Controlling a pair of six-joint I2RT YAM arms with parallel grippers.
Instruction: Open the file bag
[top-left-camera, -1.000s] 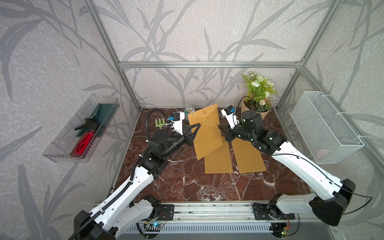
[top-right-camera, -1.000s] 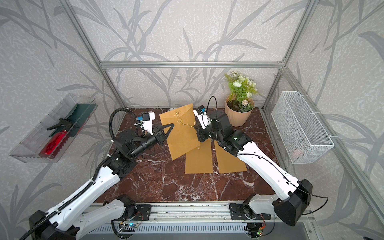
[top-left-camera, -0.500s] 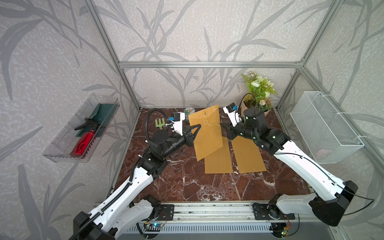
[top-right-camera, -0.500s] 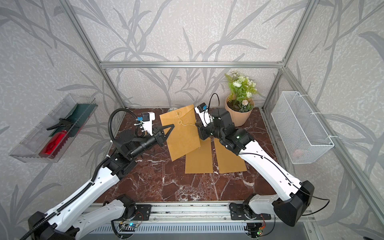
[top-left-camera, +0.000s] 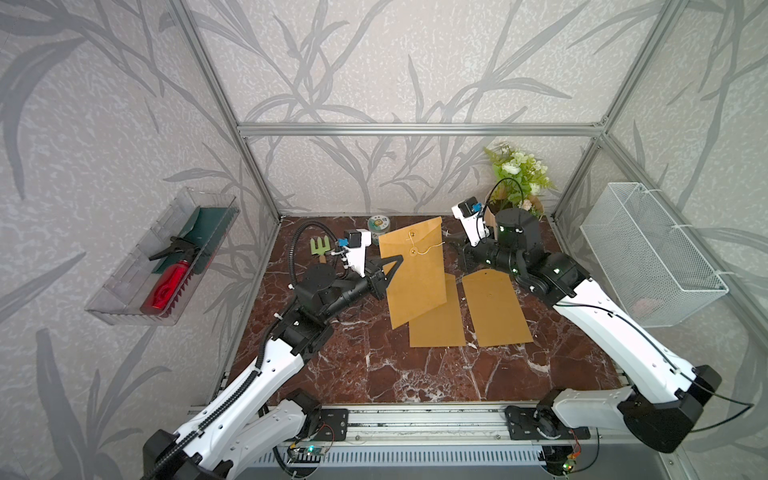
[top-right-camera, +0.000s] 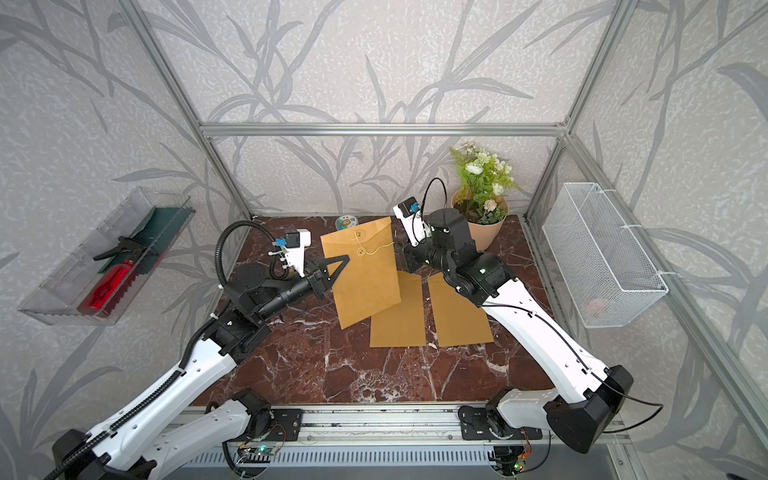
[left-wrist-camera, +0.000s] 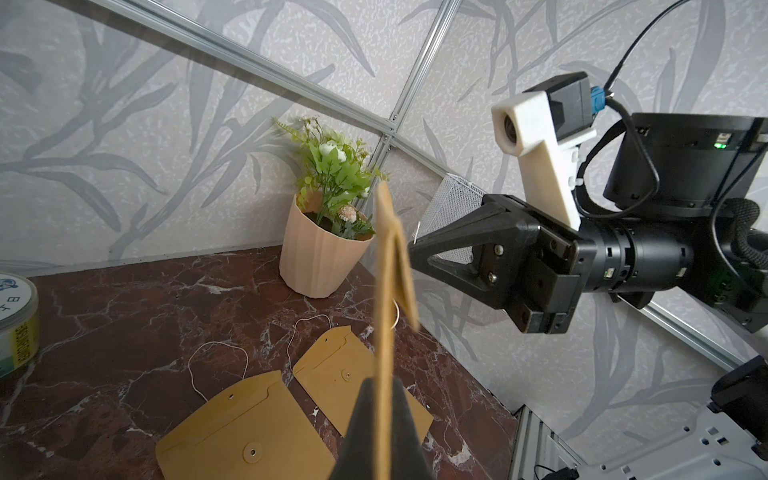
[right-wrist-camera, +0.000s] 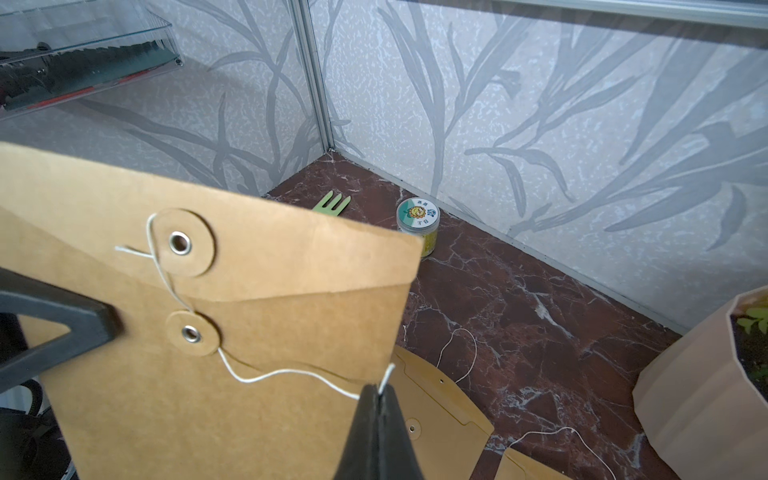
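The file bag (top-left-camera: 415, 282) is a brown paper envelope with two round buttons and a white string (right-wrist-camera: 282, 372). It hangs upright above the table in both top views, also (top-right-camera: 365, 282). My left gripper (top-left-camera: 397, 262) is shut on its left edge; in the left wrist view the bag (left-wrist-camera: 384, 324) stands edge-on between the fingertips (left-wrist-camera: 361, 415). My right gripper (right-wrist-camera: 379, 388) is shut on the string's free end at the bag's right edge. The string runs from the upper button past the lower one to these jaws. The flap lies down against the bag.
Two more brown envelopes (top-left-camera: 436, 328) (top-left-camera: 496, 307) lie flat on the marble table under the bag. At the back stand a flower pot (top-right-camera: 482, 232), a round tin (top-left-camera: 379, 224) and a green fork (top-left-camera: 322, 247). A wire basket (top-left-camera: 648, 257) and a clear tray (top-left-camera: 124, 291) hang on the side walls.
My right gripper has moved a little to the right and back, away from the bag, with the string in it. The left gripper and the bag have moved slightly to the front.
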